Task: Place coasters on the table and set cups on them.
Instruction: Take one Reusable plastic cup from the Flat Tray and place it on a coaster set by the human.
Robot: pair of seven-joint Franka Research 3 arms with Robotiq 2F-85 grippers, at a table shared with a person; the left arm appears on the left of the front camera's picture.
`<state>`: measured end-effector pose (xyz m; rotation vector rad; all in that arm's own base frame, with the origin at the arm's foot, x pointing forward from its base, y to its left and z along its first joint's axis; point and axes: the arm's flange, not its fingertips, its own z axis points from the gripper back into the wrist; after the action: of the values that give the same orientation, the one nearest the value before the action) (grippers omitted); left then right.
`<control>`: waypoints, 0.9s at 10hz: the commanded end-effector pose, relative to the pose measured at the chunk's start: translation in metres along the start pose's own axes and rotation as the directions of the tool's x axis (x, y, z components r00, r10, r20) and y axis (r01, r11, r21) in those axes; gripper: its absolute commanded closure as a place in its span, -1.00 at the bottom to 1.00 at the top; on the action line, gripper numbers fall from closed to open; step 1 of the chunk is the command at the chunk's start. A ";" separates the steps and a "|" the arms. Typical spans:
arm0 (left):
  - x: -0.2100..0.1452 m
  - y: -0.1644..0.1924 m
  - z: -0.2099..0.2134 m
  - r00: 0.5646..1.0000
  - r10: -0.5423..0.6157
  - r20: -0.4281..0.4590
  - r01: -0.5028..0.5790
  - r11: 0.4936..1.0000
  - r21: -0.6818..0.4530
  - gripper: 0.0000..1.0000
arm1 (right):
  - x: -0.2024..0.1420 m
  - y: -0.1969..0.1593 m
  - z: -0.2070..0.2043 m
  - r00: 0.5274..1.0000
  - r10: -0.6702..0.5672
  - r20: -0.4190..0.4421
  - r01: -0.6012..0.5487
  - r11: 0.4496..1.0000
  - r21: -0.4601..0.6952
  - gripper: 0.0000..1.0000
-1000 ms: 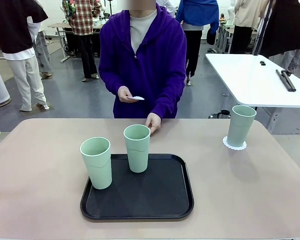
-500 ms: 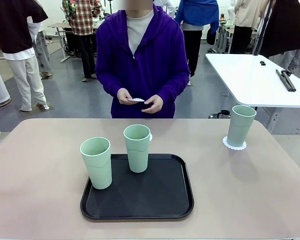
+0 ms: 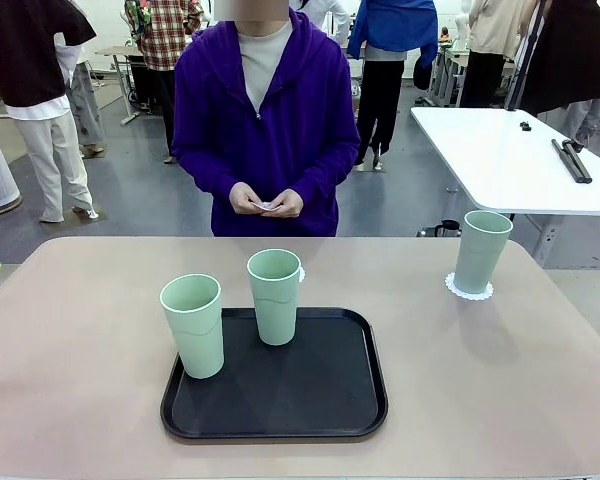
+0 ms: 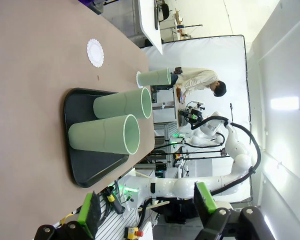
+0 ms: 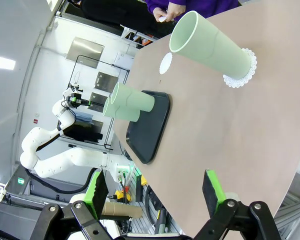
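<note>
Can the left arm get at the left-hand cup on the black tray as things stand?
Probably yes: the left end effector is open, and nothing stands between it and the left-hand cup on the black tray; the other cup stands beyond it.

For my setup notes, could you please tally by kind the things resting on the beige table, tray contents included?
Cups: 3
Coasters: 2
Tray: 1
Total: 6
</note>
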<state>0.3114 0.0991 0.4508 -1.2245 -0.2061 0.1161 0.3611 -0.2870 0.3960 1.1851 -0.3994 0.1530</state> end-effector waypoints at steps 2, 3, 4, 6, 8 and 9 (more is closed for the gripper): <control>0.000 0.001 0.002 1.000 -0.013 0.004 0.013 1.000 -0.017 -1.00 | 0.000 0.000 0.000 1.000 -0.004 0.002 0.004 1.000 -0.006 -1.00; 0.000 0.001 0.002 1.000 -0.013 0.004 0.013 1.000 -0.017 -1.00 | 0.000 0.000 0.000 1.000 -0.004 0.002 0.004 1.000 -0.006 -1.00; 0.000 0.001 0.002 1.000 -0.013 0.004 0.013 1.000 -0.017 -1.00 | 0.000 0.000 0.000 1.000 -0.004 0.002 0.004 1.000 -0.006 -1.00; 0.000 0.001 0.002 1.000 -0.013 0.004 0.013 1.000 -0.017 -1.00 | 0.000 0.000 0.000 1.000 -0.004 0.002 0.004 1.000 -0.006 -1.00; 0.000 0.001 0.002 1.000 -0.013 0.004 0.013 1.000 -0.017 -1.00 | 0.000 0.000 0.000 1.000 -0.004 0.002 0.004 1.000 -0.006 -1.00; 0.000 0.001 0.002 1.000 -0.013 0.004 0.013 1.000 -0.017 -1.00 | 0.000 0.000 0.000 1.000 -0.004 0.002 0.004 1.000 -0.006 -1.00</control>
<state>0.3114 0.0991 0.4508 -1.2245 -0.2061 0.1161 0.3611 -0.2871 0.3960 1.1851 -0.3994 0.1529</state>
